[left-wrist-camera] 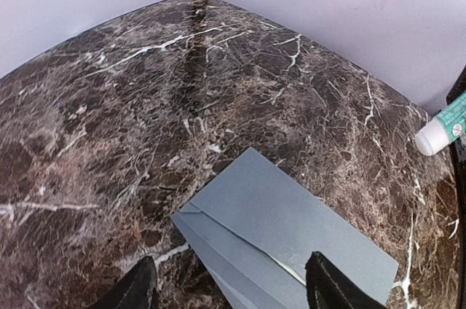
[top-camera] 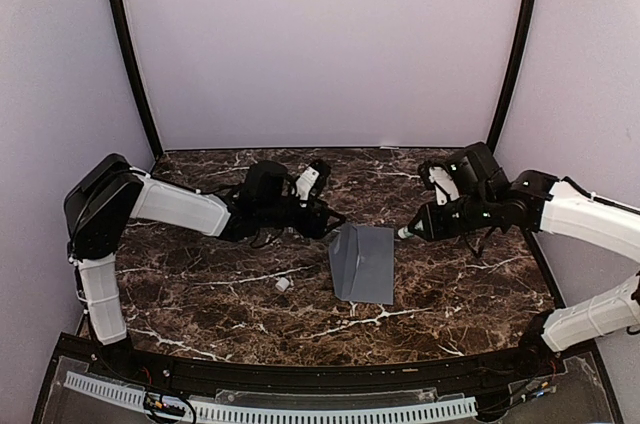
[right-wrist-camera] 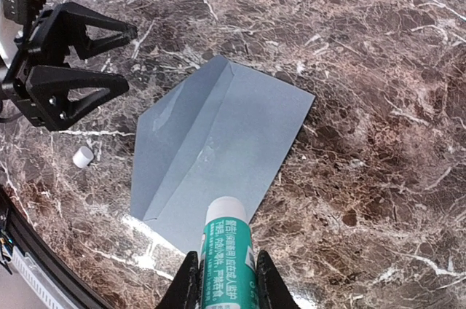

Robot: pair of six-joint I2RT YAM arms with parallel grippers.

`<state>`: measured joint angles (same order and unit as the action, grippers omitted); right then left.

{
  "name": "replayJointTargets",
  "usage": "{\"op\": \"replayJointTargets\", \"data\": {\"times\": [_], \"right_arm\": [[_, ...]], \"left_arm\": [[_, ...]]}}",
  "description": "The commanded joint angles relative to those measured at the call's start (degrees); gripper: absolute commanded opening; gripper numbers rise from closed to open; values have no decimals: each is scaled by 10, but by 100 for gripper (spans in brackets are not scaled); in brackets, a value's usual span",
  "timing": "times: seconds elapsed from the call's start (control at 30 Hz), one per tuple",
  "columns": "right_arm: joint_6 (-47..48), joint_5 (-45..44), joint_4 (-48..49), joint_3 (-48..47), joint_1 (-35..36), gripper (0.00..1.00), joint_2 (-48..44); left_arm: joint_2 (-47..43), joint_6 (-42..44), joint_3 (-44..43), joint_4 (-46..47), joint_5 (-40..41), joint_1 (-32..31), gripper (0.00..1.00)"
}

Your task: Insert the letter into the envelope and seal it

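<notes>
Envelope (top-camera: 362, 262), a flat slate-grey paper rectangle with a wide, blunt-ended flap, lies on the dark brown white-veined marble table (top-camera: 200, 294) near its middle in the top view, a little toward 3 o'clock. Its flap lies open beside the body along a long crease and looks slightly raised rather than pressed flat. A thin pale sliver shows at the flap's edge in the left wrist view; whether that is the cream letter or glue I cannot tell, and no separate sheet shows anywhere on the table.

By my reading, sealing is the step in hand. The right gripper (right-wrist-camera: 226, 283) is clamped on a green-labelled glue stick (right-wrist-camera: 227, 251) with a white uncapped tip, hanging at 2 o'clock of the envelope and just clear of it. The left gripper (right-wrist-camera: 127, 56) stands with jaws wide and holding nothing, at 10 o'clock beside the envelope's edge. A small white cap (top-camera: 283, 284) lies at 8 o'clock, apart from the paper.

The next move probably calls for folding the flap over and pressing it down evenly, or using the stick on it first, without sliding the light paper.
</notes>
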<state>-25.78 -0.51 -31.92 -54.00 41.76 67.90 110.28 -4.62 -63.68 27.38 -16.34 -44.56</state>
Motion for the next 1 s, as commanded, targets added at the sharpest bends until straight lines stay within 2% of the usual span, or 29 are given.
{"op": "replayJointTargets", "data": {"times": [0.0,0.13,0.27,0.63,0.97], "right_arm": [[-6,-30,-27,-18,-4,0,10],[-13,-14,-31,-16,-3,0,12],[-19,23,-20,-12,-2,0,11],[-34,47,0,-6,18,0,25],[-54,57,53,-12,37,0,89]], "left_arm": [[21,-49,-31,2,-62,0,61],[50,-53,-62,-17,-88,0,44],[81,-60,-89,-26,-108,0,37],[139,-62,-140,-34,-127,-28,30],[192,-45,-207,-105,-50,-46,24]]}}
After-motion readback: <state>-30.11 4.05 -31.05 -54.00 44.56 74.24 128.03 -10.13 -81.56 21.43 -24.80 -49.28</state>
